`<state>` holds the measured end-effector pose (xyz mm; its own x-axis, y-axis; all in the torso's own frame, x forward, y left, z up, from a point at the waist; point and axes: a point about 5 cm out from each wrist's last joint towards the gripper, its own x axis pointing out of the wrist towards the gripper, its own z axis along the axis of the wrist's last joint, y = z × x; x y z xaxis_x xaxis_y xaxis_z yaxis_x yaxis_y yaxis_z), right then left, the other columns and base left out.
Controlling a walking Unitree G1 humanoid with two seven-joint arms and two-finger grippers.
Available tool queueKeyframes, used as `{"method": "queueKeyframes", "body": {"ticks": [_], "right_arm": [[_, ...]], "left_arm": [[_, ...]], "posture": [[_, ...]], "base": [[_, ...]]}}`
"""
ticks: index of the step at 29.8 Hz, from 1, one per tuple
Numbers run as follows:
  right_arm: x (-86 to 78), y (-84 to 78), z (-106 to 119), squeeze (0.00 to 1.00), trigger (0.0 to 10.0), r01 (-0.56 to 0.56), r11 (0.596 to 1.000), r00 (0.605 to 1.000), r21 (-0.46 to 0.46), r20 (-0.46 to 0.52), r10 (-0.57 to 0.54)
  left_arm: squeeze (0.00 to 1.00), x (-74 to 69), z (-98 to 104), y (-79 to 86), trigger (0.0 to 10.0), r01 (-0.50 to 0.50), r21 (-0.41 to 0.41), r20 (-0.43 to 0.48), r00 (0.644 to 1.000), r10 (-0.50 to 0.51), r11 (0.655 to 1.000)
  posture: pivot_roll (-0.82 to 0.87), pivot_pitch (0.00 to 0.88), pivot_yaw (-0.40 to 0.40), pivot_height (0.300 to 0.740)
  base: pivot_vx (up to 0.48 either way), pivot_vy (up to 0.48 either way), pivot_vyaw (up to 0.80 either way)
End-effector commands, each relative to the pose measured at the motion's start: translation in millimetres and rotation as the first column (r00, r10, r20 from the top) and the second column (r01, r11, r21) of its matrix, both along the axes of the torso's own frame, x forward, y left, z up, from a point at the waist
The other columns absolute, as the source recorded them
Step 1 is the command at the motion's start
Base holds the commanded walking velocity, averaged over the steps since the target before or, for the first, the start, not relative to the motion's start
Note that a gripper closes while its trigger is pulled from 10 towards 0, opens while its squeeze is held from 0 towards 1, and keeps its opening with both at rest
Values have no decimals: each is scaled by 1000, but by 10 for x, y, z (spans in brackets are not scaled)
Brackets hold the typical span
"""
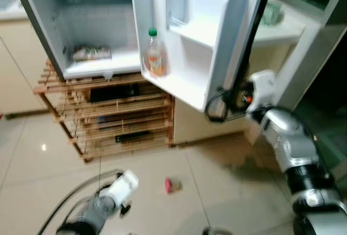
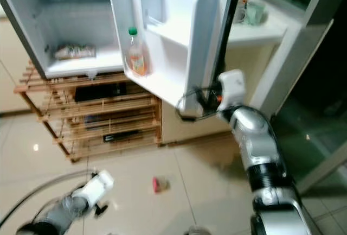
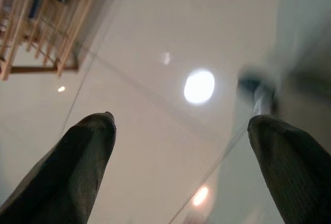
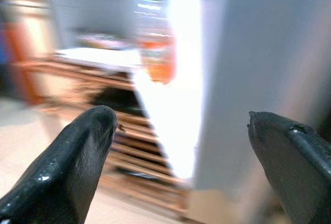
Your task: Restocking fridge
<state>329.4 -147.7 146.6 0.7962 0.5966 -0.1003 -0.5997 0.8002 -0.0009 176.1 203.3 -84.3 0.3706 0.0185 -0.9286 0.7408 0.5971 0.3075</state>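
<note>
The fridge stands open, and its white door [image 1: 222, 39] is swung toward me. A bottle of orange liquid with a green cap [image 1: 155, 56] stands upright in the door's lower shelf. A flat packet [image 1: 91, 53] lies on the fridge's inner shelf [image 1: 116, 61]. My right arm [image 1: 287, 137] is raised to the door's outer edge. The right gripper [image 4: 181, 115] is open with nothing between its fingers and faces the door's edge, with the bottle [image 4: 155, 43] beyond it. My left arm [image 1: 116, 189] hangs low, and its left gripper [image 3: 181, 120] is open over bare floor tiles.
A wooden slatted rack [image 1: 108, 115] holding dark items sits under the fridge. A small pink object [image 1: 172, 184] lies on the tiled floor in front. A white counter with a green cup [image 1: 271, 13] is behind the door. A dark doorway [image 1: 331, 83] opens at the right.
</note>
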Motion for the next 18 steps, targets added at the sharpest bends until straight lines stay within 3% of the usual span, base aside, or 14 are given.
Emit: {"method": "queueKeyframes", "body": {"ticks": [1,3,4,5,8,11,13,15,17,18], "right_arm": [[-131,211,197,0,10000,-175,984,985,30,16,174],[-171,265,239,0,10000,-213,976,977,38,19,212],[-322,408,382,0,10000,-337,939,942,75,36,335],[-322,408,382,0,10000,-337,939,942,75,36,335],[-617,584,644,0,10000,-522,832,852,188,73,518],[-644,558,675,0,10000,-523,823,850,222,68,522],[-445,390,502,0,10000,-361,919,931,160,-1,366],[-209,163,319,0,10000,-117,992,993,43,-20,118],[-76,-26,209,0,10000,85,994,996,-70,13,-85],[-23,-146,136,0,10000,208,975,978,-72,9,-208]], "left_arm": [[0,-162,-75,6,10000,92,46,-58,994,-89,995],[0,-189,-86,11,10000,101,49,-67,993,-98,994],[0,-254,-115,-13,10000,106,42,-84,991,-102,994],[0,-254,-115,-13,10000,106,42,-84,991,-102,994],[0,-301,-154,-144,10000,96,6,-86,992,-95,995],[0,-278,-156,-219,10000,100,-5,-68,993,-100,995],[0,-146,-116,-348,10000,4,-73,17,1000,-3,997],[0,133,16,-568,10000,-100,-238,152,979,139,966],[0,398,190,-765,10000,-114,-371,268,937,223,922],[0,579,349,-916,10000,-97,-462,347,895,280,882]], "posture": [[-197,0,42,740],[-197,0,42,740],[-195,0,38,740],[-195,0,38,740],[-192,0,34,740],[-191,0,32,740],[-188,0,30,740],[-184,0,24,740],[-181,0,19,740],[-173,0,11,740]], "base": [[0,0,0],[0,0,0],[0,0,0],[0,0,0],[0,0,0],[0,0,0],[0,0,0],[0,0,0],[0,0,0],[0,0,0]]}}
